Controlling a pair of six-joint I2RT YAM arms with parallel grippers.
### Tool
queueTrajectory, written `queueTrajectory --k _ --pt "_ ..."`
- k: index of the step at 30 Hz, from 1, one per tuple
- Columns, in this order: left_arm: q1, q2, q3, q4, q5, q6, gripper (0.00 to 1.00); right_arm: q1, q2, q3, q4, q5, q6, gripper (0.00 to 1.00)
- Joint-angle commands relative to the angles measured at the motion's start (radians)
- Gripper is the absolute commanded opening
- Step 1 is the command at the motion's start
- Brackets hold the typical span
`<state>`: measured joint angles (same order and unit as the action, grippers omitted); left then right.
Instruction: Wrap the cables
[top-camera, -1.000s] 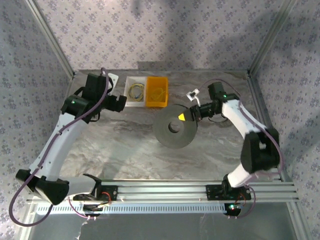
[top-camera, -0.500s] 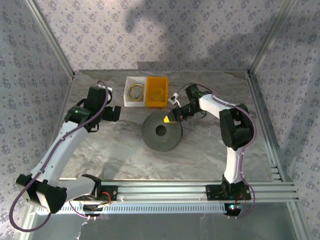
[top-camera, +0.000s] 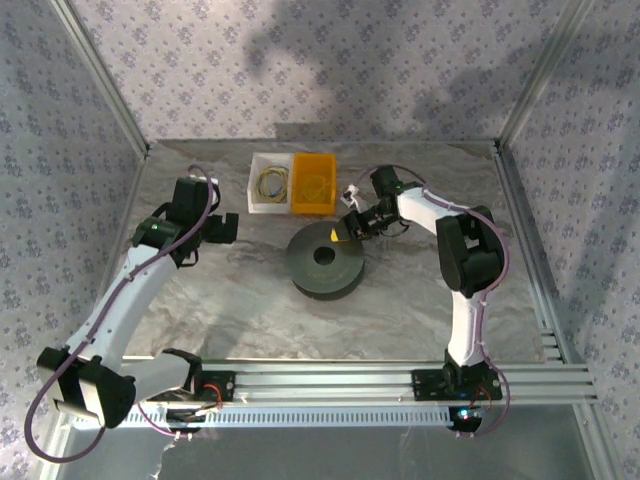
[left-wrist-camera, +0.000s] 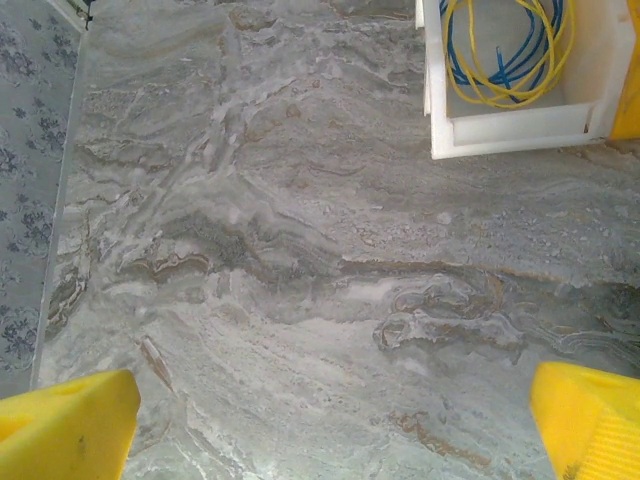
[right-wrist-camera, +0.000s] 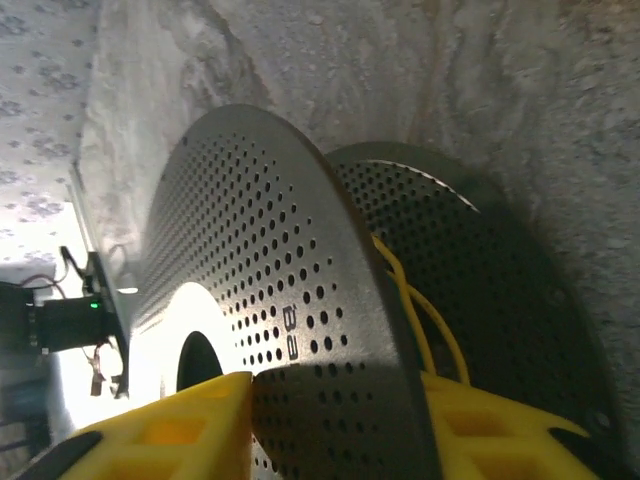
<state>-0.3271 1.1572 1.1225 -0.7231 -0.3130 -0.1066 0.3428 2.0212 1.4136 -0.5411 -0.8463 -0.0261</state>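
A dark grey spool (top-camera: 324, 262) lies mid-table. My right gripper (top-camera: 345, 228) is opening on its far rim. In the right wrist view the perforated upper flange (right-wrist-camera: 300, 300) sits between the yellow fingers (right-wrist-camera: 170, 430) of the right gripper (right-wrist-camera: 330, 430), and a thin yellow cable (right-wrist-camera: 418, 305) runs between the two flanges. A yellow and a blue-teal cable (left-wrist-camera: 505, 50) lie looped in the white bin (top-camera: 270, 183). Another yellowish loop (top-camera: 313, 186) rests in the orange bin (top-camera: 314, 165). My left gripper (top-camera: 222, 228) hovers open over bare table, its fingertips (left-wrist-camera: 70, 425) far apart.
The two bins stand side by side at the back of the marbled table (top-camera: 240, 300), the white bin's wall (left-wrist-camera: 510, 135) in the left wrist view's top right. Metal frame posts (top-camera: 520, 100) and patterned walls enclose the table. A rail (top-camera: 330, 380) crosses the near edge.
My right gripper has carried the spool leftwards, and the spool has settled from tilted to nearly flat. My left gripper has drifted a little nearer and leftwards, away from the white bin.
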Motion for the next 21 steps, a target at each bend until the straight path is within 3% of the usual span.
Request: queueTrajectory --k 1,6,7,15,18,21 --pt "0.006 -0.016 0.033 0.035 0.015 -0.006 1.00 0.004 -0.009 0.036 -0.004 0.177 -0.053 0.48" --pt "0.026 -0.010 0.016 0.061 0.052 -0.013 1.00 -0.010 -0.107 0.054 -0.086 0.218 -0.098 0.96" --pt "0.030 -0.009 0.012 0.076 0.060 -0.015 1.00 -0.016 -0.134 0.056 -0.104 0.227 -0.109 1.00" --pt "0.039 -0.044 -0.042 0.203 0.082 0.026 1.00 -0.137 -0.434 -0.031 -0.114 0.338 -0.121 1.00" --pt "0.039 -0.124 -0.136 0.365 0.102 0.045 1.00 -0.176 -0.674 -0.192 0.065 0.467 -0.120 1.00" --pt "0.043 -0.216 -0.266 0.562 0.082 0.050 1.00 -0.182 -0.997 -0.507 0.409 0.651 -0.120 1.00"
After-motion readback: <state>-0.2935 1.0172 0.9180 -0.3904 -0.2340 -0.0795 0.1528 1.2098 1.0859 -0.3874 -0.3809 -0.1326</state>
